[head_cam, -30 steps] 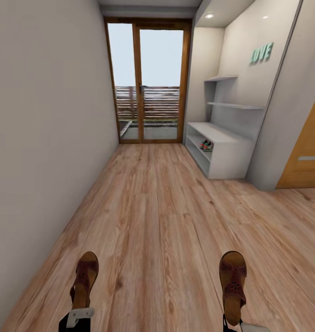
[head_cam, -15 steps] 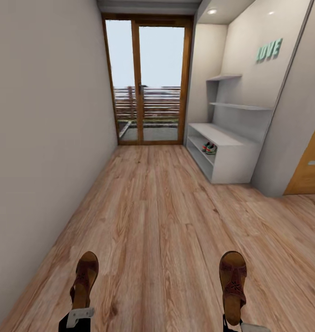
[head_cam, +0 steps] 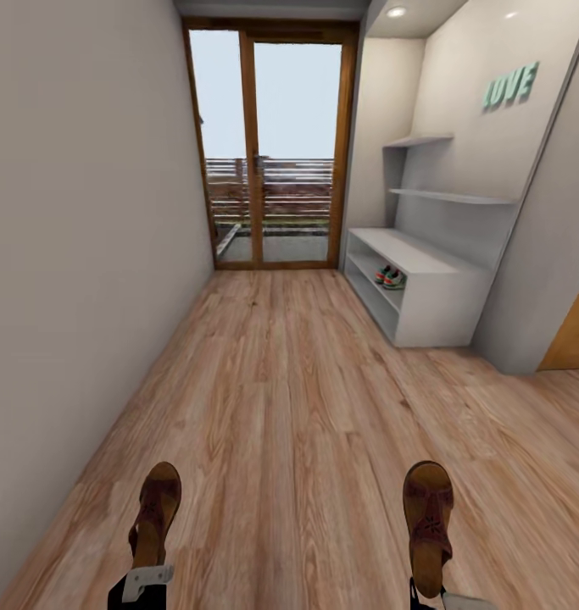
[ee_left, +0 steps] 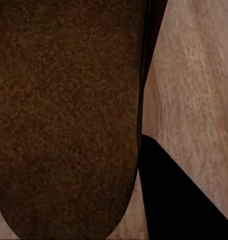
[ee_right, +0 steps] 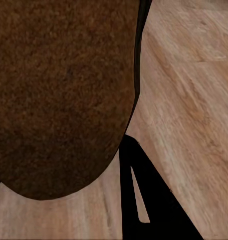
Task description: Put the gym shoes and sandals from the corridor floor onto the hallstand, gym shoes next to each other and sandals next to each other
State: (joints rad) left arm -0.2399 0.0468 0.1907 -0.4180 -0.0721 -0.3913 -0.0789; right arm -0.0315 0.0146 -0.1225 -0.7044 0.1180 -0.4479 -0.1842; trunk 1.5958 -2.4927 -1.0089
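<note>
Both sandals in hand, gym shoes already shelved — rack up ahead on the right.

The left gripper [head_cam: 141, 585] clasps the left sandal [head_cam: 156, 512] by its heel end and the right gripper [head_cam: 429, 597] clasps the right sandal [head_cam: 428, 514], both carried above the corridor floor [head_cam: 289, 407]. The two gym shoes [head_cam: 390, 277] sit side by side on the hallstand's [head_cam: 433, 296] shelf under the bench top. By my reading, half the job is done — what remains is setting the sandals together on the rack.
</note>
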